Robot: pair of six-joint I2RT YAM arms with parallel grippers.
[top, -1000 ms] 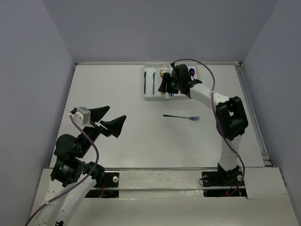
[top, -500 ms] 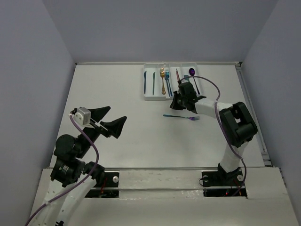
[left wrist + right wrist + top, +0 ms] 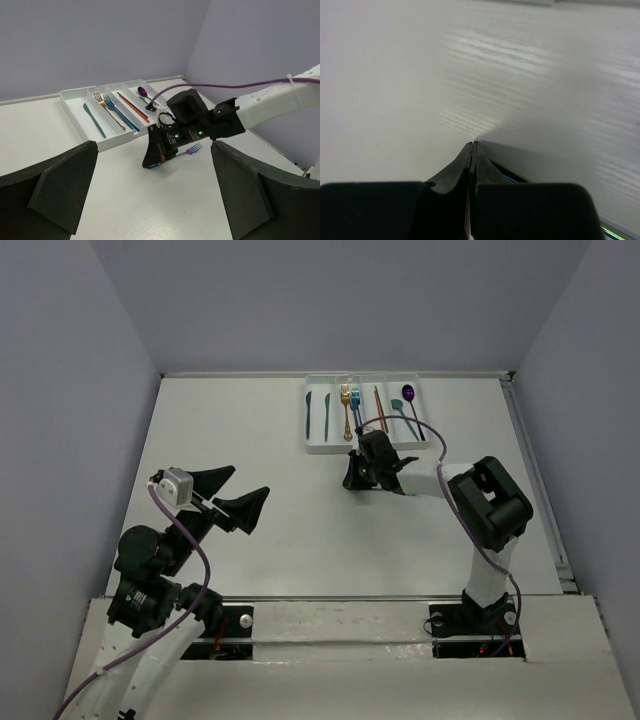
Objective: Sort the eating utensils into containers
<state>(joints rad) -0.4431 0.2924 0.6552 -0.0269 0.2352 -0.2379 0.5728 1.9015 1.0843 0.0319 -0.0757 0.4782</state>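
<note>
Left claw (image 3: pixel 232 496) hangs wide open at the near side. Right claw (image 3: pixel 350 482), fingers pressed together with no gap, is low at the table (image 3: pixel 260 420), over the handle of the fork (image 3: pixel 193 148). Thin and iridescent blue-purple, the fork lies flat, tines poking out toward 2 o'clock in the left wrist view. Tray (image 3: pixel 322 448) sits beyond, at 12 o'clock.

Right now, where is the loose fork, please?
In the left wrist view, the fork lies right of centre on the table before the tray, handle hidden under the right tool.
</note>
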